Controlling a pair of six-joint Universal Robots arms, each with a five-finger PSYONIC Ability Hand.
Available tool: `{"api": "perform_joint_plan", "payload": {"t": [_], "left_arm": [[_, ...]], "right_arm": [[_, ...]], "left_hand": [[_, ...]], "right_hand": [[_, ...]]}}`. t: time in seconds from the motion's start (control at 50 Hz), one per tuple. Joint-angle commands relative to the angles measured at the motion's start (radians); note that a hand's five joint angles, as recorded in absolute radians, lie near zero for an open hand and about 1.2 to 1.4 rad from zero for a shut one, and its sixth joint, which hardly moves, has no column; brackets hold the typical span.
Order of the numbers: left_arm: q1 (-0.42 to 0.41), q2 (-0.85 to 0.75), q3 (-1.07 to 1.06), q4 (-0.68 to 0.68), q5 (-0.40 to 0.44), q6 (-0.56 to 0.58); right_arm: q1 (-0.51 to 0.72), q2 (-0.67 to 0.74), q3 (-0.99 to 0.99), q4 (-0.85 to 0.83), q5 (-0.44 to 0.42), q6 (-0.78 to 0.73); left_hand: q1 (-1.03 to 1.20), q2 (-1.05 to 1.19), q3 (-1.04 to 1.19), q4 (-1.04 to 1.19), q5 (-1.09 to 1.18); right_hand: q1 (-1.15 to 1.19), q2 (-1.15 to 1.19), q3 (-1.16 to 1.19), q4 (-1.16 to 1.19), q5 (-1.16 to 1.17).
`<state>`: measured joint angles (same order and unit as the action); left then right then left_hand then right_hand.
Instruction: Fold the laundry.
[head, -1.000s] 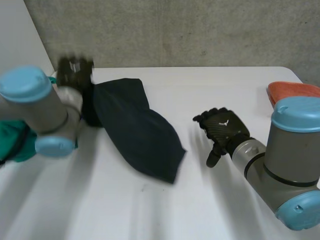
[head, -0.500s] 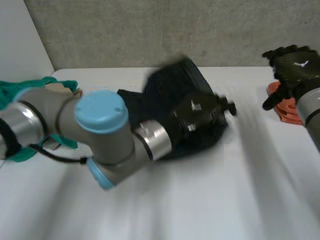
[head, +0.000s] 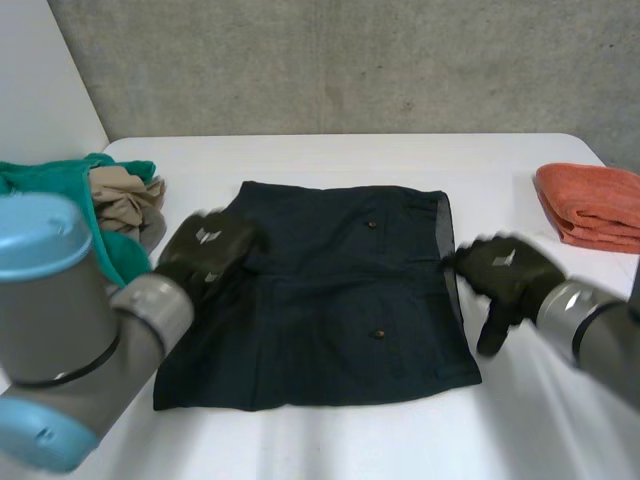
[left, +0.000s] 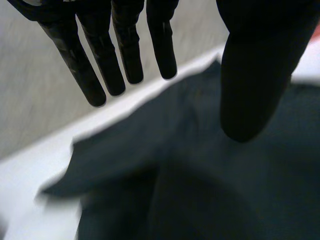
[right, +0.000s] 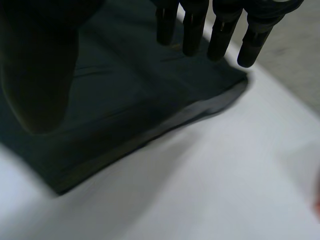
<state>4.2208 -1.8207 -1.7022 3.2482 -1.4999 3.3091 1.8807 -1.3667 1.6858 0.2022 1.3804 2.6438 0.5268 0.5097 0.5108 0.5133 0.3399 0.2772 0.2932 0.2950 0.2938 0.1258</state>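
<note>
A dark navy garment (head: 340, 300) with small buttons lies spread flat in the middle of the white table (head: 330, 440). My left hand (head: 205, 250) hovers over the garment's left edge, fingers straight and thumb apart, holding nothing. In the left wrist view the left hand (left: 102, 70) hangs above the navy cloth (left: 200, 190) near a far corner. My right hand (head: 500, 272) is at the garment's right edge, also open. In the right wrist view the right hand (right: 40, 65) is above that side edge of the cloth (right: 125, 100), with bare table beside it.
A folded orange towel (head: 590, 205) lies at the table's far right. A heap of green cloth (head: 115, 255) with a tan piece (head: 125, 195) on it sits at the far left. A grey wall runs behind the table.
The navy garment was bunched at the left hand a second ago and now lies spread flat. The left hand swept right, then back to the left edge. The right hand rose far right, then came down.
</note>
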Motion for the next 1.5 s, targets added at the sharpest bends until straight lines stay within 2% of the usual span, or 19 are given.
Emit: {"api": "perform_joint_plan", "payload": {"t": [0.02, 0.1, 0.22, 0.26, 0.3, 0.32, 0.42, 0.58, 0.68, 0.74, 0.82, 0.88, 0.98, 1.06, 1.16, 1.22, 1.34, 1.5], "left_arm": [[0.106, 0.020, -0.233, -0.001, 0.000, 0.151], [0.130, 0.018, -0.280, 0.002, 0.000, 0.185], [0.162, 0.012, -0.301, 0.004, 0.001, 0.190], [0.166, 0.009, -0.307, 0.005, 0.003, 0.191], [0.168, 0.009, -0.310, 0.005, 0.006, 0.191], [0.168, 0.009, -0.313, 0.007, 0.015, 0.193], [0.173, 0.009, -0.323, 0.010, 0.044, 0.194], [0.166, 0.001, -0.338, 0.015, 0.047, 0.208], [0.168, 0.009, -0.355, 0.080, 0.049, 0.211], [0.173, 0.005, -0.370, 0.149, 0.047, 0.213], [0.189, 0.009, -0.359, 0.188, 0.038, 0.219], [0.192, 0.085, -0.340, 0.186, 0.038, 0.227], [0.188, 0.409, -0.225, 0.225, 0.040, 0.224], [0.197, 0.532, -0.061, 0.237, 0.033, 0.181], [0.194, 0.574, 0.148, 0.222, 0.035, 0.096], [0.191, 0.552, 0.281, 0.185, 0.037, 0.067], [0.194, 0.345, 0.493, 0.116, 0.037, 0.056], [0.191, 0.048, 0.610, 0.114, 0.044, 0.061]], "right_arm": [[0.054, 0.008, 0.201, -0.214, 0.002, 0.002], [0.063, 0.067, 0.252, -0.323, 0.008, 0.001], [0.094, 0.127, 0.264, -0.377, 0.011, 0.001], [0.095, 0.136, 0.264, -0.400, 0.011, 0.001], [0.094, 0.139, 0.267, -0.432, 0.014, 0.001], [0.094, 0.139, 0.272, -0.473, 0.017, 0.001], [0.100, 0.115, 0.296, -0.578, 0.061, -0.001], [0.117, 0.074, 0.301, -0.590, 0.080, 0.005], [0.120, 0.074, 0.299, -0.587, 0.080, 0.005], [0.118, 0.066, 0.293, -0.584, 0.082, 0.007], [0.117, 0.009, 0.270, -0.564, 0.091, 0.005], [0.117, -0.066, 0.235, -0.520, 0.097, -0.004], [0.110, -0.192, 0.031, -0.356, 0.097, -0.008], [0.103, -0.282, -0.185, -0.233, 0.098, 0.001], [0.110, -0.316, -0.514, -0.086, 0.101, 0.005], [0.110, -0.299, -0.629, -0.041, 0.103, 0.015], [0.103, -0.115, -0.866, 0.054, 0.115, 0.079], [0.112, 0.101, -0.916, 0.094, 0.127, 0.120]], "left_hand": [[0.168, 0.185, 0.184, 0.182, 0.181], [0.110, 0.127, 0.126, 0.123, 0.122], [-0.128, -0.111, -0.112, -0.115, -0.116], [-0.143, -0.126, -0.127, -0.129, -0.131], [-0.131, -0.114, -0.115, -0.118, -0.119], [-0.120, -0.103, -0.104, -0.106, -0.107], [-0.029, -0.011, -0.013, -0.015, -0.016], [-0.011, 0.006, 0.005, 0.002, 0.001], [0.388, 0.405, 0.404, 0.401, 0.400], [0.868, 0.885, 0.884, 0.882, 0.880], [0.869, 0.887, 0.885, 0.883, 0.882], [0.869, 0.887, 0.885, 0.883, 0.882], [0.869, 0.887, 0.885, 0.883, 0.882], [0.869, 0.887, 0.885, 0.883, 0.882], [0.869, 0.887, 0.885, 0.883, 0.882], [0.869, 0.887, 0.885, 0.883, 0.882], [0.869, 0.887, 0.885, 0.883, 0.882], [0.869, 0.887, 0.885, 0.883, 0.882]], "right_hand": [[0.177, 0.161, 0.160, 0.161, 0.154], [0.198, 0.182, 0.180, 0.182, 0.175], [0.330, 0.314, 0.312, 0.313, 0.307], [0.585, 0.569, 0.567, 0.568, 0.561], [1.003, 0.987, 0.985, 0.987, 0.980], [1.118, 1.102, 1.100, 1.101, 1.095], [1.119, 1.103, 1.101, 1.102, 1.096], [1.119, 1.103, 1.101, 1.102, 1.096], [1.119, 1.103, 1.101, 1.102, 1.096], [1.119, 1.103, 1.101, 1.102, 1.096], [1.119, 1.103, 1.101, 1.102, 1.096], [1.119, 1.103, 1.101, 1.102, 1.096], [1.119, 1.103, 1.101, 1.102, 1.096], [1.119, 1.103, 1.101, 1.102, 1.096], [1.119, 1.103, 1.101, 1.102, 1.096], [1.119, 1.103, 1.101, 1.102, 1.096], [1.119, 1.103, 1.101, 1.102, 1.096], [1.119, 1.103, 1.101, 1.102, 1.096]]}}
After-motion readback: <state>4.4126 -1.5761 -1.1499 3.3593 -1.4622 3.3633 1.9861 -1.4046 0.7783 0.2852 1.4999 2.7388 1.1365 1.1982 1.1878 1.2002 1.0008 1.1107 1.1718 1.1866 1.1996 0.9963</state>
